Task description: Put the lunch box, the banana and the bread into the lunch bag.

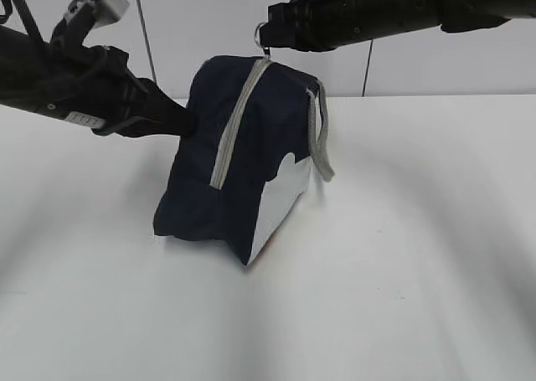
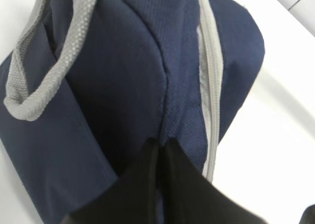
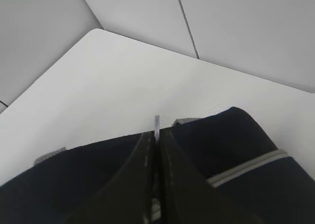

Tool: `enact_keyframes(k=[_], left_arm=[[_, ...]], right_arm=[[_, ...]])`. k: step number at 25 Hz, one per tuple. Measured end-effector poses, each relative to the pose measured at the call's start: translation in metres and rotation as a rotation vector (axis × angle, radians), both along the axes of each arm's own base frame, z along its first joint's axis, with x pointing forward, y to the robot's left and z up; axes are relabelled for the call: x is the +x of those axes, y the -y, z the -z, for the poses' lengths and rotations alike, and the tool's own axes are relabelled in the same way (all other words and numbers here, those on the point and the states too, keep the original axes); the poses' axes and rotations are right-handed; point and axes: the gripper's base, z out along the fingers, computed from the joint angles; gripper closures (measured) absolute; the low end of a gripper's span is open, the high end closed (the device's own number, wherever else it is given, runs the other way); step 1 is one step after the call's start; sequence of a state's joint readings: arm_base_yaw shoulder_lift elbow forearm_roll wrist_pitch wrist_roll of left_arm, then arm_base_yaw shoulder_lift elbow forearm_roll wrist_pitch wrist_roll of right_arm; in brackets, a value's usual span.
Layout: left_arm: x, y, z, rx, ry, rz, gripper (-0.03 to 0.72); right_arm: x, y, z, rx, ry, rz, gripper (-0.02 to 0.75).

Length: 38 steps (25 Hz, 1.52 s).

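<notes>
Zipper [image 1: 237,121] looks shut; left gripper [image 2: 158,147] pinches lunch bag [image 1: 218,188] cloth, right gripper [image 3: 156,135] clamps ring pull [image 3: 156,123]. Next, probably let go.

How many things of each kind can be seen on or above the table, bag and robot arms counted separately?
Lunch bag, navy, zipped shut: 1
Robot arms with grippers: 2, the left gripper closed on the bag's fabric, the right gripper closed on the ring pull
Loose food or boxes on the table: 0
Total: 3
</notes>
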<state>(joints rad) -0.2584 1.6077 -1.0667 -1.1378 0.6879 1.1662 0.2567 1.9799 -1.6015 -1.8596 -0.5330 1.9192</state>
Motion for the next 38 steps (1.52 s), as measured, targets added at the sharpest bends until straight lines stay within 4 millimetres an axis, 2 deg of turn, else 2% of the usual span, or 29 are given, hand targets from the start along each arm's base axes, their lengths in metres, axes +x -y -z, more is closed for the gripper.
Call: enact_keyframes(k=[9,14,20,23,32,38], left_arm=[[0.005,0.002,-0.007,-0.058,0.080,-0.016,0.690],[0.005,0.002,-0.008,-0.063,0.093,-0.017,0.690],[0.005,0.002,-0.008,-0.060,0.100,-0.014,0.690],[0.005,0.002,-0.009,-0.059,0.103,-0.012,0.690],[0.005,0.002,-0.009,-0.052,0.115,-0.005,0.690],[0.005,0.003,-0.009,-0.044,0.128,0.014,0.690]], right_arm=[[0.004,0.007,0.003,0.019,-0.024,0.039,0.754],[0.010,0.008,0.017,0.018,-0.056,0.068,0.754],[0.015,0.012,0.017,0.006,-0.036,0.128,0.754],[0.017,0.017,0.017,0.003,-0.031,0.150,0.754],[0.027,0.049,0.020,0.005,-0.037,0.222,0.754],[0.043,0.047,0.035,0.009,-0.052,0.203,0.754]])
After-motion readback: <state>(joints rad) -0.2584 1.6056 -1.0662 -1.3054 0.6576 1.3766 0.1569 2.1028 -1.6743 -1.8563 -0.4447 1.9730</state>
